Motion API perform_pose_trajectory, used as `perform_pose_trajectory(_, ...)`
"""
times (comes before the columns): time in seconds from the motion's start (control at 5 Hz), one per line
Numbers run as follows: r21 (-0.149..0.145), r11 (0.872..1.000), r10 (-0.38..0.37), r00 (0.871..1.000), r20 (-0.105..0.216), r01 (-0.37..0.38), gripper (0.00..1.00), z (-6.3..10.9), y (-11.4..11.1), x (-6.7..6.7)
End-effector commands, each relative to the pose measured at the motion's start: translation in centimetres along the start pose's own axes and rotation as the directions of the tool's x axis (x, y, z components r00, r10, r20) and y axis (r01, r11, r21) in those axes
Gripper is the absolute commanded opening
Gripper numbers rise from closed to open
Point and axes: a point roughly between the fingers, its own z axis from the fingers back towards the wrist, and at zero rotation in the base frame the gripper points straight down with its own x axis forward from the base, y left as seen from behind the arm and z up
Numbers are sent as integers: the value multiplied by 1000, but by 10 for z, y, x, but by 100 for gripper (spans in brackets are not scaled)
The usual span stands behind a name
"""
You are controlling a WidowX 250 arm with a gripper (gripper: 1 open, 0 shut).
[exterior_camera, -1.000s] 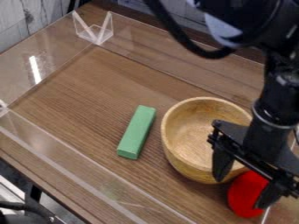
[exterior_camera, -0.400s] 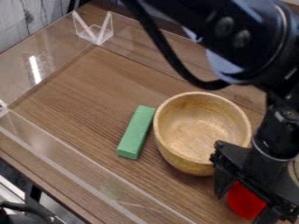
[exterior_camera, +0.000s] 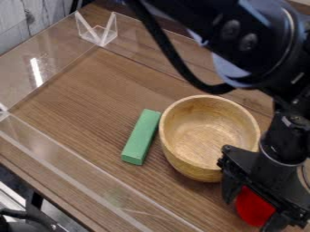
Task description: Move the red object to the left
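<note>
At bottom right, hand (exterior_camera: pixel 263 194) spread wide, straddling red object (exterior_camera: pixel 253 207); fingertips cut off, contact unclear.

Low-res frame, soft overall, no fine detail. Even, fairly bright indoor light. Glare streaks on the clear acrylic wall (exterior_camera: pixel 49 63) at upper left; pale sheen across the wooden tabletop (exterior_camera: pixel 91 104) at far left. Wooden bowl (exterior_camera: pixel 212 138) is lit inside, with a darker inner wall on the far side and a soft shadow under its rim. Green block (exterior_camera: pixel 141 137) casts a thin shadow. Black robot arm (exterior_camera: pixel 248 45) reads as a blurred dark mass with small highlights.
</note>
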Motion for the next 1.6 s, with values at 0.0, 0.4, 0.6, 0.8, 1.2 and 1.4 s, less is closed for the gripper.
perform_pose_trajectory(0.0,-20,1000,10,999,47,-9,100,8,0,9)
perform_pose_trajectory(0.4,-31,999,18,997,70,-16,100,6,1,12)
perform_pose_trajectory(0.6,-36,999,18,997,78,-16,100,5,1,14)
perform_pose_trajectory(0.8,-42,999,18,996,87,-14,100,4,-1,15)
perform_pose_trajectory(1.2,-54,998,24,995,100,-19,100,3,-3,15)
perform_pose_trajectory(1.4,-59,998,26,994,104,-20,100,2,-3,16)
